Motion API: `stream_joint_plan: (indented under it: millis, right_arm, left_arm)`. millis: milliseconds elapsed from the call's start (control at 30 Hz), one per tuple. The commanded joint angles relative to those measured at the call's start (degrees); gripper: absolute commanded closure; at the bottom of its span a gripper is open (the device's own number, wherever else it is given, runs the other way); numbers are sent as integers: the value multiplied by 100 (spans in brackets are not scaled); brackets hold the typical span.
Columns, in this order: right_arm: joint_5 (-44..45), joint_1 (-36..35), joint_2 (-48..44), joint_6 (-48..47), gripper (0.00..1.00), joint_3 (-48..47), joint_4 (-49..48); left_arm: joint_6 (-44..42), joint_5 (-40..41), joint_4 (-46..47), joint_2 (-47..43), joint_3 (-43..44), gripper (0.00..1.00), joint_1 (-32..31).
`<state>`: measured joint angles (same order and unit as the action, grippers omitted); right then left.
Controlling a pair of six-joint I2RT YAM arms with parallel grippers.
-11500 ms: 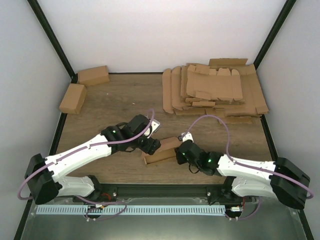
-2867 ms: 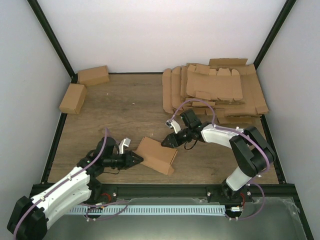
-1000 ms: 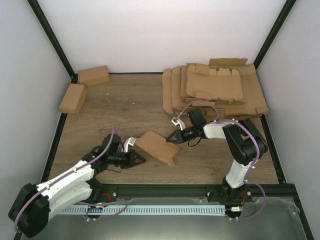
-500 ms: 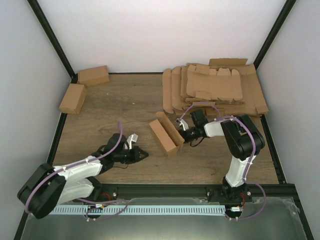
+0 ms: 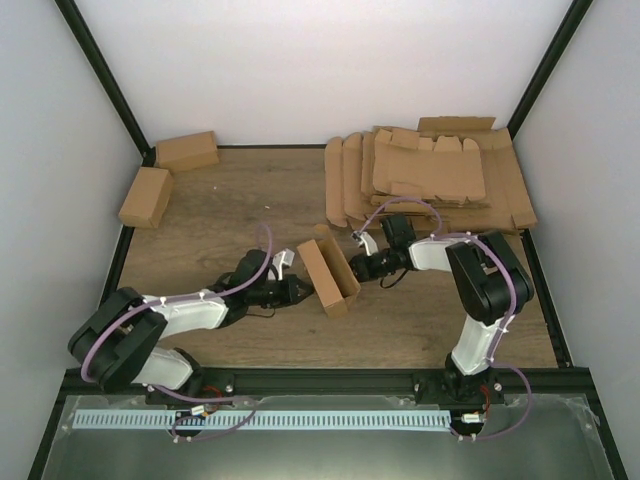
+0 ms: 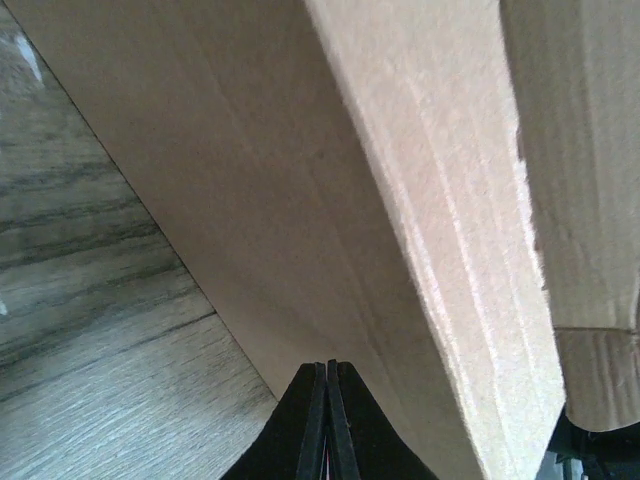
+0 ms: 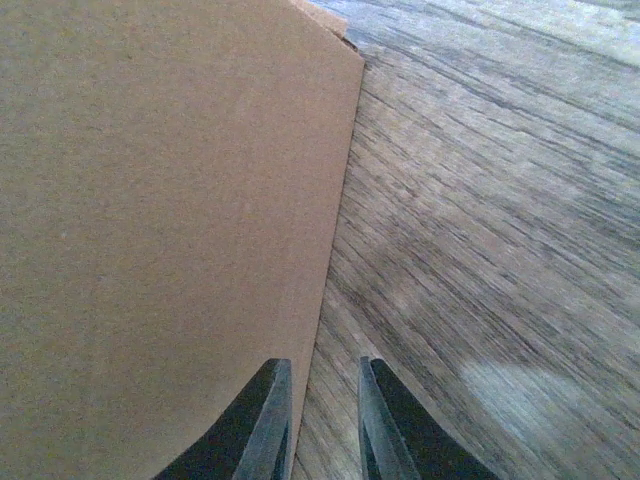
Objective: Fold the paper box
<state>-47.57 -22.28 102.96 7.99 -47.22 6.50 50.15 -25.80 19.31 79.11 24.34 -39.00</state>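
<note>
Paper box [image 5: 328, 270] stands mid-bench [image 5: 240, 205], oblong, lying diagonally, top open, bare cardboard showing inside.

Left gripper [image 5: 297, 290] sits low over the bench. Its jaws are pressed fully together with nothing in them, tips at the box's left long wall.

Right gripper [image 5: 352, 268] is at the opposite wall. Its jaws are parted a sliver with nothing between them, one fingertip [image 7: 270, 400] just beside the cardboard edge.

Far left corner: a closed folded box [image 5: 186, 151] and a second folded box [image 5: 145, 196], near each other.

Far right: flat blanks [image 5: 430, 180] in a loose pile.
</note>
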Motion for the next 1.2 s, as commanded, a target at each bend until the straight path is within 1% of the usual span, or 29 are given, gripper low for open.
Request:
stream_joint_plan:
  millis: [0,233,400,533,700,867,933,1167]
  right_arm:
    - [234,-172,-250,-21,80,-182,170]
    - [686,-693,-384,3,79,-166,358]
    - [1048,-918,-600,45,79,-63,512]
    - [1267,-1057,-864,78,78,52,637]
    - [1455,-1117,-1134,128,76,222,729]
    - [1838,-1118,-1220,210,74,284,828]
    - [2043,-1113,-1260,286,74,264,862]
    - [2915,-1088,-1550,514,72,27,1125]
  left_arm:
    - [-172,14,229,165,230,96,-150]
    - [-312,144,-207,433,624,96,-462]
    - [-322,309,-661,406,712,96,-650]
    - [-255,459,-901,311,606,96,-804]
    - [-137,768,-947,75,358,95,-1017]
    - [64,1051,-886,-377,40,91,-1017]
    - [60,1127,-956,-543,31,90,-1019]
    - [-32,1306,-1417,-694,142,90,-1017]
